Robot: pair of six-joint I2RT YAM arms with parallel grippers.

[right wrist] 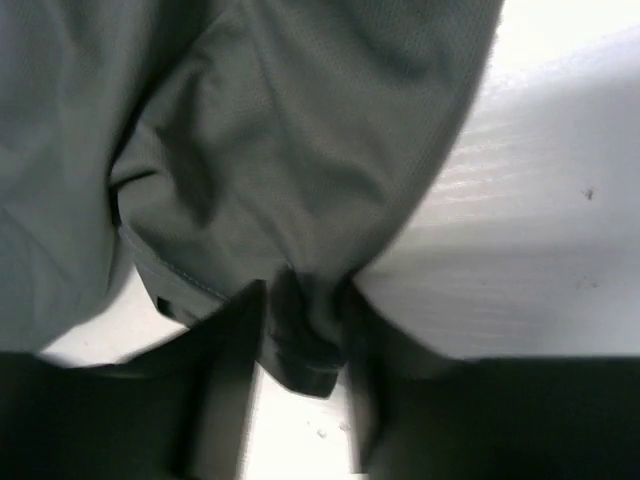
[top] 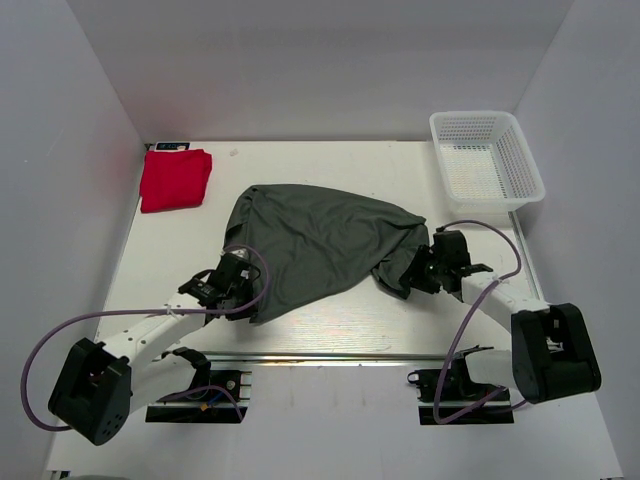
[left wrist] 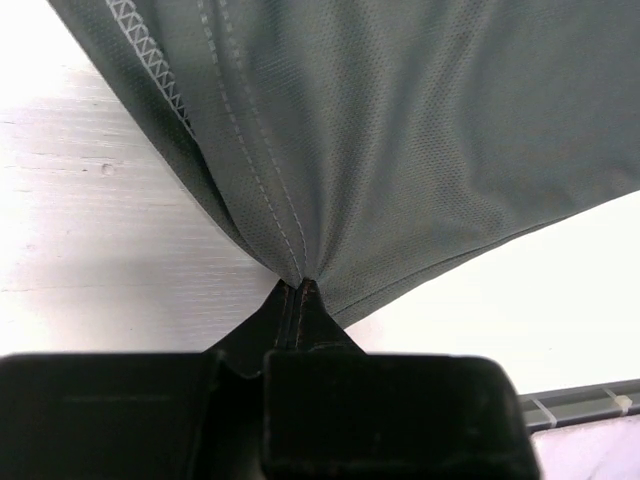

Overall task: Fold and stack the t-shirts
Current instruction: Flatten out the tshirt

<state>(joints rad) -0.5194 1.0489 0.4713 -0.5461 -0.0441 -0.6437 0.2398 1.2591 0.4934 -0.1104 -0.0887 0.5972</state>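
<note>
A dark grey-green t-shirt lies spread and rumpled across the middle of the table. My left gripper is at the shirt's near-left corner. In the left wrist view this left gripper is shut on the stitched hem, and the t-shirt fans out taut from the pinch. My right gripper is at the shirt's bunched right end. In the right wrist view the right gripper has its jaws closing around a thick fold of the t-shirt. A bright red t-shirt lies folded at the back left.
A white mesh basket stands at the back right corner. White walls close in the table at the back and both sides. Purple cables loop beside both arms near the front rail.
</note>
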